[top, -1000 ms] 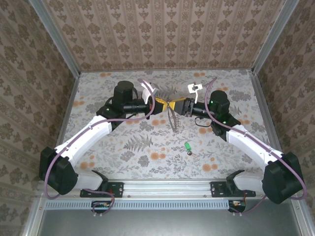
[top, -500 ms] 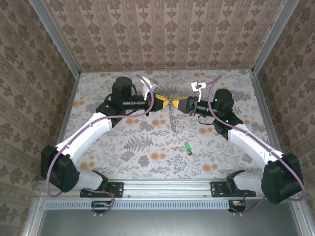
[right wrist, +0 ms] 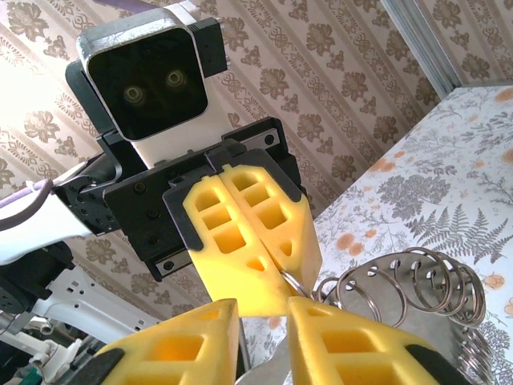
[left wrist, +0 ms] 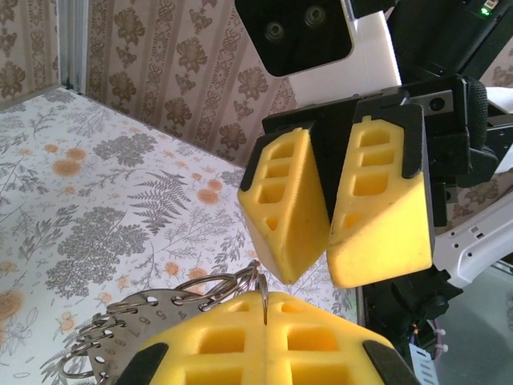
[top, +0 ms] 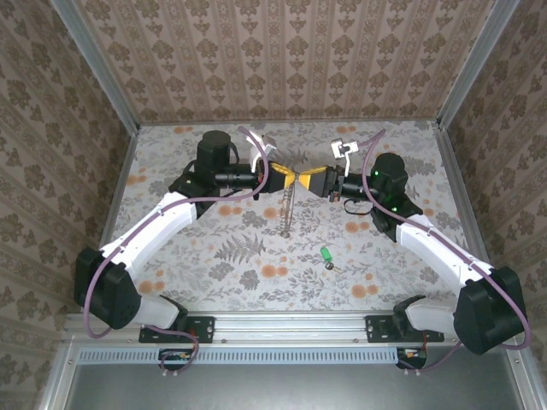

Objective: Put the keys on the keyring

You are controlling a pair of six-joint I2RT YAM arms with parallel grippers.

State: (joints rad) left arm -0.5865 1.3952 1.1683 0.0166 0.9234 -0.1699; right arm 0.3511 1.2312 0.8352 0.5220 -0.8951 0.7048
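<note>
Keyring (top: pixel 286 209): bunch of silvery split rings with a perforated metal strip (left wrist: pixel 112 325), dangling clear of the worktop (top: pixel 214 256), beyond the key (top: pixel 326 255) and slightly to its left.
Key: green-headed, lying flat on the worktop, untouched, not yet threaded.
Left claw (left wrist: pixel 266 303): raised beyond the key, clamped tight on one ring's wire; likely holding the bunch up and steady so a loop faces its partner.
Right claw (right wrist: pixel 264 313): tip to tip with the left claw, jaws a little apart, nothing visibly pinched; probably lined up to take or spread a ring.
Writing: small stamped marks along the strip, too small to read; no brand legible.
</note>
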